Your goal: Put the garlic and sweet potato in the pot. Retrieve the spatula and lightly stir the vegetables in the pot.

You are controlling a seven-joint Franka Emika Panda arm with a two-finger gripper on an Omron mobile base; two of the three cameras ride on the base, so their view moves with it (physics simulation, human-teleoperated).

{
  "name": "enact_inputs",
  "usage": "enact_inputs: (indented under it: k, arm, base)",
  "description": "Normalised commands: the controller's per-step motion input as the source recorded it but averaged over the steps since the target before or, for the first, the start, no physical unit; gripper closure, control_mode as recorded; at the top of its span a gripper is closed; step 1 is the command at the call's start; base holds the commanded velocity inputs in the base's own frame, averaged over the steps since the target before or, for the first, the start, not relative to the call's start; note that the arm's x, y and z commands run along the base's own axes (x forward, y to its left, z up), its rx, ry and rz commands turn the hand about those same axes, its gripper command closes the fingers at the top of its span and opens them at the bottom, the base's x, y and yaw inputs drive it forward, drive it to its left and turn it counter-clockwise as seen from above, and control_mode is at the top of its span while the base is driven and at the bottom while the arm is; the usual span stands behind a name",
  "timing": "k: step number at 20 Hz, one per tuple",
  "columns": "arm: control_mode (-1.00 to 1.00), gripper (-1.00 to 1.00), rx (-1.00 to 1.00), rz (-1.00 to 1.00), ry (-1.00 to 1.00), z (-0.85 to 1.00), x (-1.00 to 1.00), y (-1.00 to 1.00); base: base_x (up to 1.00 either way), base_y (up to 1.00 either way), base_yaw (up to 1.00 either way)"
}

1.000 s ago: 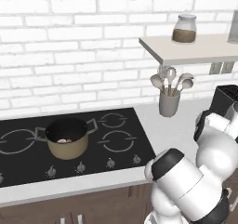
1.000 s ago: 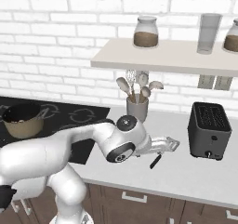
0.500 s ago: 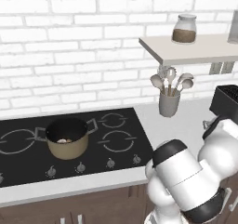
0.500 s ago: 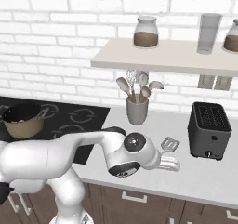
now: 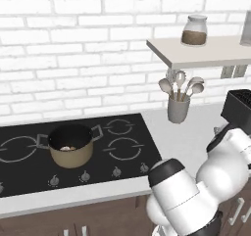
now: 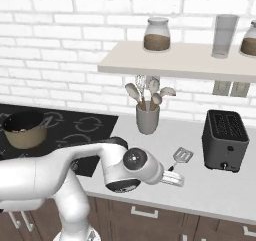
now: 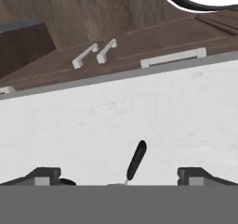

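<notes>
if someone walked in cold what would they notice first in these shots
The big white arm fills the foreground, bent low over the pale counter. Its open fingers flank the black handle of the spatula, which lies flat on the counter just left of the black toaster. Off to the left, the tan pot sits on the dark cooktop with small lumps inside.

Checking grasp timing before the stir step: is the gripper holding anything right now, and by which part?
Nothing is held. The gripper has its jaws wide open over the spatula, which lies on the counter, handle between them, ungrasped.
</notes>
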Motion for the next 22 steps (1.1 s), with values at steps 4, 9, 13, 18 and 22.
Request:
enact_inputs:
  k: [4, 9, 13, 18, 22]
  arm:
    - [-1.00, -1.00, 0.14, -0.23, 0.00, 0.00, 0.49, 0.24]
    - [-1.00, -1.00, 0.18, -0.22, 0.00, -0.22, 0.26, 0.03]
    - [-1.00, -1.00, 0.20, -0.22, 0.00, -0.21, 0.32, 0.16]
    - [-1.00, -1.00, 0.17, -0.25, 0.00, -0.11, 0.43, 0.27]
    - [-1.00, -1.00, 0.13, -0.28, 0.00, -0.24, 0.48, 0.22]
  base:
    - [0.00, 0.00, 0.00]
    - [0.00, 0.00, 0.00]
    - [0.00, 0.00, 0.00]
    - [0.00, 0.00, 0.00]
    - [0.00, 0.00, 0.00]
